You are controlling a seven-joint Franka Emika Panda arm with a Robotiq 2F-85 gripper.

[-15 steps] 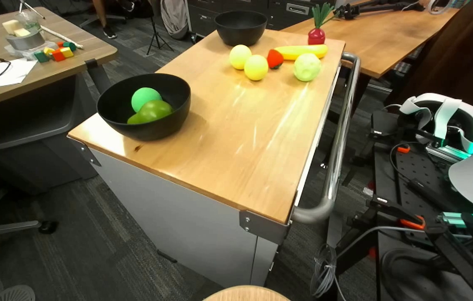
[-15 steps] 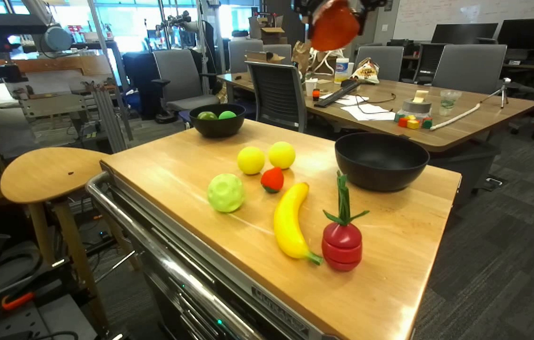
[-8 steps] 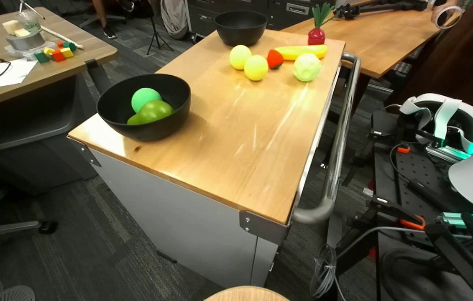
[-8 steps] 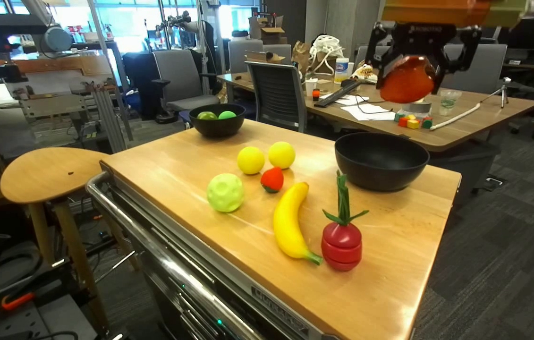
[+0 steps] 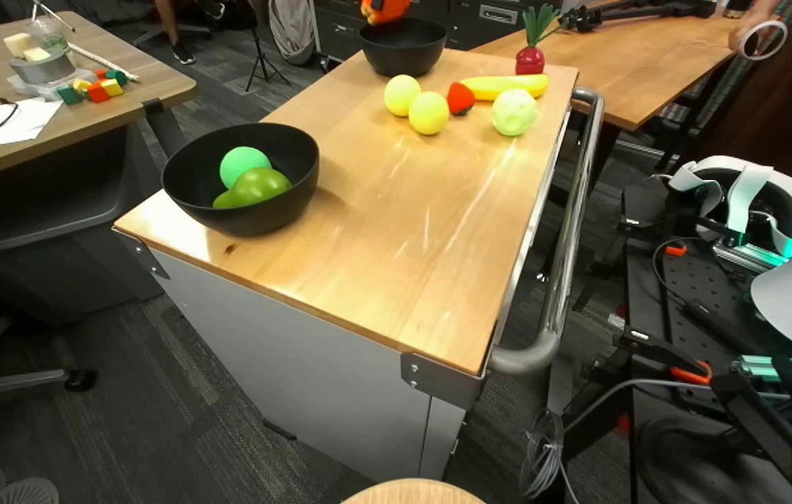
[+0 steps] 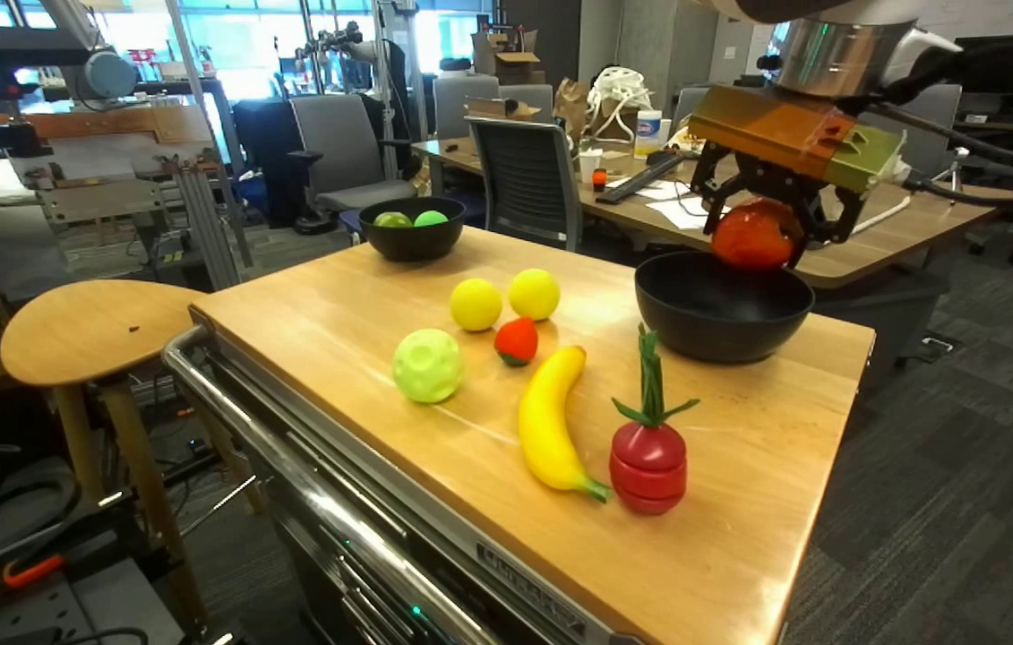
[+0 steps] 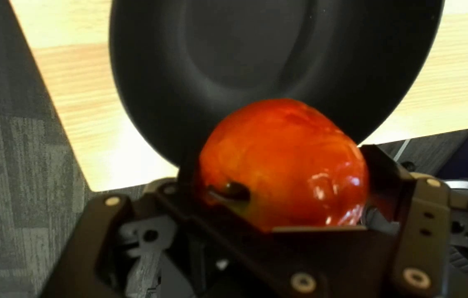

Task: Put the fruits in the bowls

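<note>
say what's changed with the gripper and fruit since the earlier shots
The gripper has carried the red apple down and rightward in an exterior view, close to the rim of the black bowl nearest the radish; it hasn't let go. The banana and strawberry stayed put, as did the green fruits in the other bowl.

In wrist view, bowl (image 7: 238,49) cut off at top; pincer (image 7: 281,165) hides part of red fruit (image 7: 285,157).

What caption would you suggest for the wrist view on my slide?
The gripper holds a glossy red-orange fruit, which partly hides the black bowl on the wooden tabletop.
</note>
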